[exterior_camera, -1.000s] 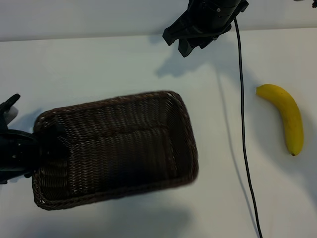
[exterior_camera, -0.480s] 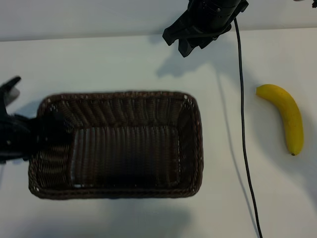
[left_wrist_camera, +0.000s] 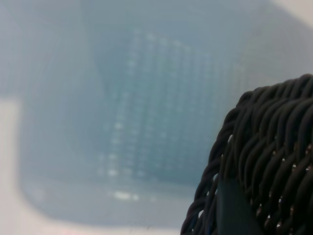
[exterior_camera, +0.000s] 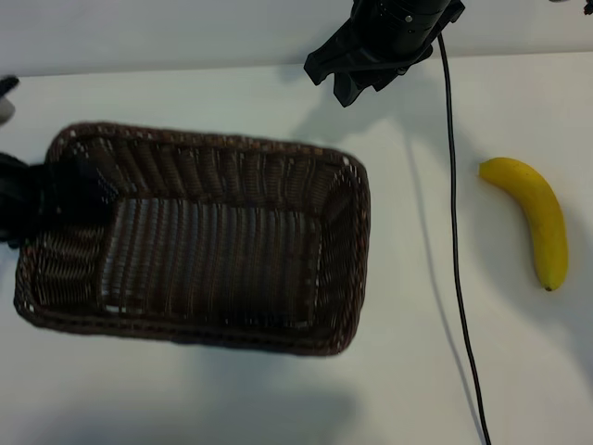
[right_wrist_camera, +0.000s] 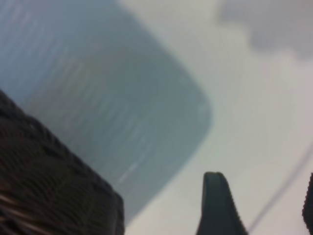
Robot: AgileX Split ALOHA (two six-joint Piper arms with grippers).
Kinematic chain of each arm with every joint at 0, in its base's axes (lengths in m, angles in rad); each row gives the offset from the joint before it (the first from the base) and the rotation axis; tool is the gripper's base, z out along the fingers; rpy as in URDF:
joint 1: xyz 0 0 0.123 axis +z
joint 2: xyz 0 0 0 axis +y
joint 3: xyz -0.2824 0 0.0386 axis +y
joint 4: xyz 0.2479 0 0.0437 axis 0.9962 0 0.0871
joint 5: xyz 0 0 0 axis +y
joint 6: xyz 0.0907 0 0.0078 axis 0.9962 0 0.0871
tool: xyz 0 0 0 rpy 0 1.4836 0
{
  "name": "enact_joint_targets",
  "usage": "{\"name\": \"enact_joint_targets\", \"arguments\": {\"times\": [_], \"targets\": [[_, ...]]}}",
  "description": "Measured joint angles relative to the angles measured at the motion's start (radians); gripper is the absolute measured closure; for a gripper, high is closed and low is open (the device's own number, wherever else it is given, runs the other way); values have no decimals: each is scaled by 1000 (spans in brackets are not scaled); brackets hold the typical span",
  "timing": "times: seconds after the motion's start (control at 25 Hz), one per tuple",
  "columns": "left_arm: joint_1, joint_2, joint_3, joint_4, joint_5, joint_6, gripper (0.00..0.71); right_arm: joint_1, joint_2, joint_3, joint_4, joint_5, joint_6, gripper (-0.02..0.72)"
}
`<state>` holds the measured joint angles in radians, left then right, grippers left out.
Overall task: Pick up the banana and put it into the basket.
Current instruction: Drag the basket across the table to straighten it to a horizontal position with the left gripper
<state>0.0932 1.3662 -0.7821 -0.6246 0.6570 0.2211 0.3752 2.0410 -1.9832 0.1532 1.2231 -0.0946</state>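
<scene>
The banana (exterior_camera: pixel 535 219) lies on the white table at the right, bright yellow and curved, with nothing touching it. The dark brown wicker basket (exterior_camera: pixel 347 269) fills the left half of the exterior view, set at a slant. My left gripper (exterior_camera: pixel 65 199) is at the basket's left end, shut on its rim. In the left wrist view the braided rim (left_wrist_camera: pixel 254 147) sits close up, with one of my fingers (left_wrist_camera: pixel 232 213) pressed against it. My right gripper (exterior_camera: pixel 357 79) hangs open at the far middle of the table, well away from the banana. Nothing is between its fingers (right_wrist_camera: pixel 215 205).
A black cable (exterior_camera: pixel 454 232) runs from the right arm across the table between the basket and the banana. White table surface (exterior_camera: pixel 519 371) lies around the banana and in front of the basket.
The basket has swung round in my left gripper, its left end moving toward the far side of the table. The right arm and the banana have not moved.
</scene>
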Motion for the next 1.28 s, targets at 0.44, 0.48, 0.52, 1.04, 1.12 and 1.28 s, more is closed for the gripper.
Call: {"name": "enact_joint_targets", "arguments": {"times": [0.44,0.48,0.52,1.04,1.12,1.28], "targets": [[0,100,-58,0,-27,-3,338,0,0,0,0,0,0,283],[0,116,-65,0,-34,-3,338,0,0,0,0,0,0,283],[0,132,-74,0,-41,-2,338,0,0,0,0,0,0,283],[0,305,-214,-62,-78,44,339,0,0,0,0,0,0,283],[0,320,-218,-114,-87,82,339,0,0,0,0,0,0,283],[0,349,-222,-242,-94,170,339,0,0,0,0,0,0,283]]}}
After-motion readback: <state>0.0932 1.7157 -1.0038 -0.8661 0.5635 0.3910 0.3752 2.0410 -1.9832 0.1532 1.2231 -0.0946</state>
